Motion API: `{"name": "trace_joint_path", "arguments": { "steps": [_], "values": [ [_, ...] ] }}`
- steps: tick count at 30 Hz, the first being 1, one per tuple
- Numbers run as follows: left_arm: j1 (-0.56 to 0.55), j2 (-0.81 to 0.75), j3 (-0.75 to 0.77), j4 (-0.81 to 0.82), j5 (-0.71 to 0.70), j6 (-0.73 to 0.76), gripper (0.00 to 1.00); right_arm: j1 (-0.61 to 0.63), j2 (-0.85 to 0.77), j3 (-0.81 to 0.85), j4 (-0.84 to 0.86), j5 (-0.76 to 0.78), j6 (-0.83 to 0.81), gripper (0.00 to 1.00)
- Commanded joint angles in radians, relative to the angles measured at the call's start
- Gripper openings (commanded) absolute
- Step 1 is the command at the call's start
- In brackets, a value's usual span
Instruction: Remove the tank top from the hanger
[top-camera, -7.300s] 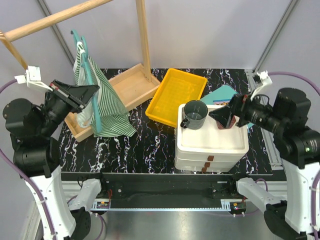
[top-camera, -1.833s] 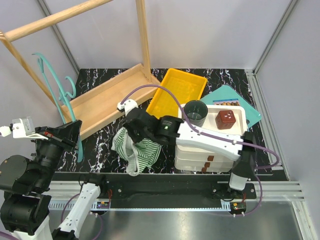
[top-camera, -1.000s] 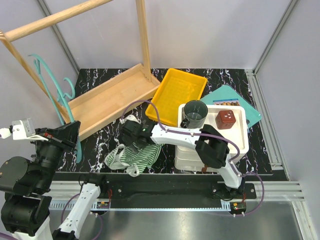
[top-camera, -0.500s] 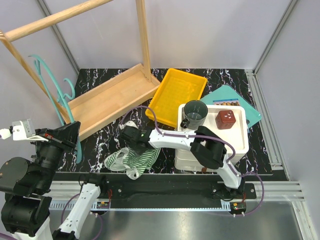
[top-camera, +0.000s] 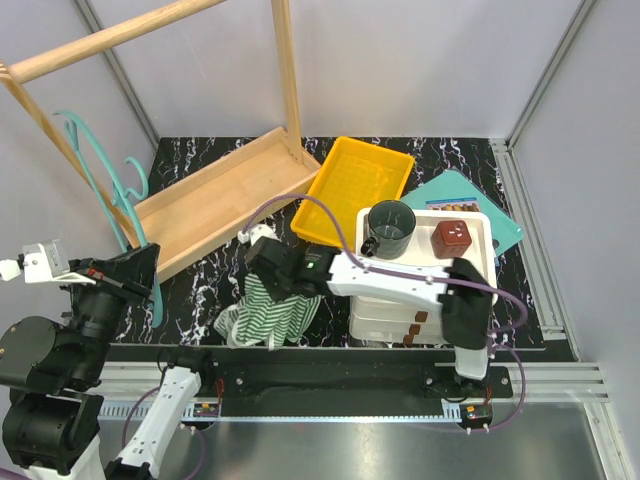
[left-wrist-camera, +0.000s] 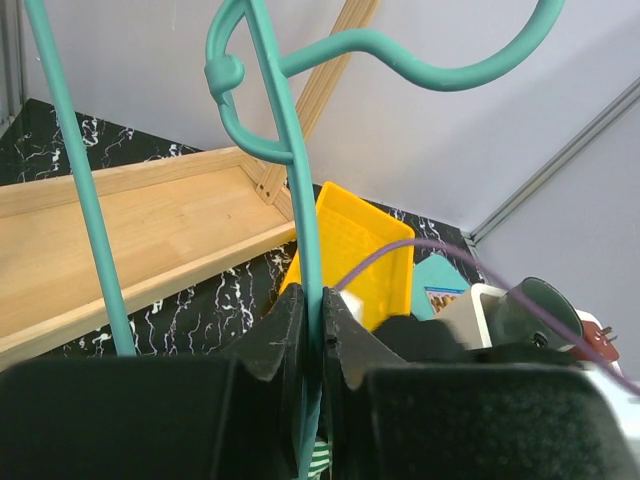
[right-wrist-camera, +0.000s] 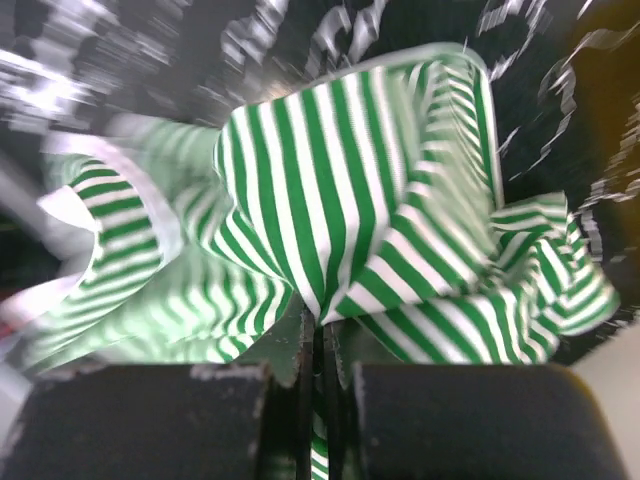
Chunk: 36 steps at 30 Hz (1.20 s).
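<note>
The green-and-white striped tank top (top-camera: 262, 315) lies bunched on the black marble tabletop near the front edge, free of the hanger. My right gripper (top-camera: 273, 293) is on top of it. The right wrist view shows this gripper (right-wrist-camera: 318, 335) shut on a raised fold of the tank top (right-wrist-camera: 330, 190). The teal hanger (top-camera: 100, 185) stands bare at the far left beside the wooden rack. My left gripper (top-camera: 146, 262) is shut on one of its thin bars. In the left wrist view the hanger (left-wrist-camera: 288, 150) runs up from between the jaws of that gripper (left-wrist-camera: 312, 312).
A wooden rack tray (top-camera: 215, 200) with an upright pole (top-camera: 285, 70) stands at the back left. A yellow tray (top-camera: 350, 185) is behind the tank top. To the right, a white drawer unit (top-camera: 425, 290) carries a dark mug (top-camera: 390, 228) and a red-brown block (top-camera: 452, 238).
My right gripper has gone from open to shut on the tank top and has pulled a fold of it up off the heap. The left arm and hanger have moved further left.
</note>
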Motion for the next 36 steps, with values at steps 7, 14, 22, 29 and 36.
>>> {"name": "trace_joint_path", "arguments": {
  "steps": [7, 14, 22, 29, 36],
  "values": [
    [-0.004, -0.007, -0.02, 0.036, -0.028, 0.013, 0.0, 0.014, -0.306, 0.227, -0.043, 0.091, -0.102, 0.0],
    [-0.004, -0.007, -0.029, 0.039, -0.021, 0.012, 0.0, -0.156, -0.232, 0.587, -0.19, 0.093, -0.208, 0.0],
    [-0.004, -0.007, -0.035, 0.04, -0.012, 0.01, 0.0, -0.344, -0.076, 0.885, -0.273, 0.144, -0.354, 0.0],
    [-0.003, -0.007, -0.053, 0.05, -0.015, 0.017, 0.0, -0.508, -0.017, 0.951, -0.268, -0.045, -0.538, 0.0],
    [-0.003, -0.006, -0.084, 0.082, 0.009, 0.012, 0.0, -0.597, -0.01, 0.888, -0.255, -0.192, -0.769, 0.0]
  ]
}}
